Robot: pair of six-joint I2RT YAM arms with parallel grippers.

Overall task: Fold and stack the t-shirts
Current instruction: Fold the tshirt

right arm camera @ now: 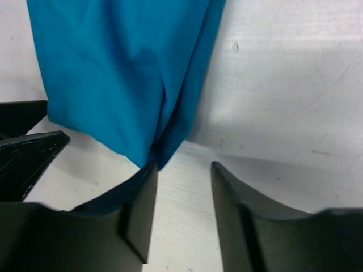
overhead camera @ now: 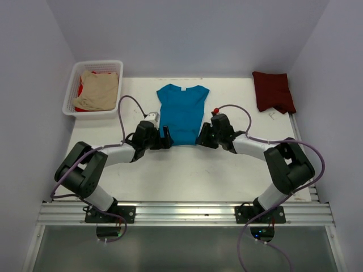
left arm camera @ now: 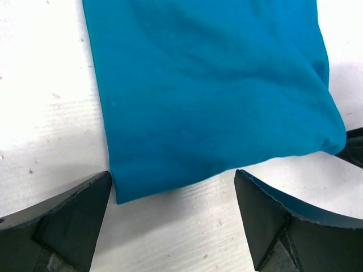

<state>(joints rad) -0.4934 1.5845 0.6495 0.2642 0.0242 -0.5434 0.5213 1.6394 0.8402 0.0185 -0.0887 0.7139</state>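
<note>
A teal-blue t-shirt [overhead camera: 181,110] lies flat in the middle of the table, neck label at the far end. My left gripper [overhead camera: 165,137] stands open at its near left hem corner, and that corner of the shirt [left arm camera: 210,85] lies just ahead of the wide-apart jaws [left arm camera: 173,175]. My right gripper [overhead camera: 203,137] sits at the near right corner. Its jaws [right arm camera: 184,165] are narrowed but still apart, with bare table between them. The bunched corner of the shirt [right arm camera: 113,73] touches the tip of the left finger. A dark maroon t-shirt [overhead camera: 273,90] lies folded at the far right.
A white lattice basket [overhead camera: 71,93] at the far left holds a beige shirt [overhead camera: 97,89] over a red one [overhead camera: 81,90]. White walls close in the table on three sides. A metal rail [overhead camera: 181,212] runs along the near edge.
</note>
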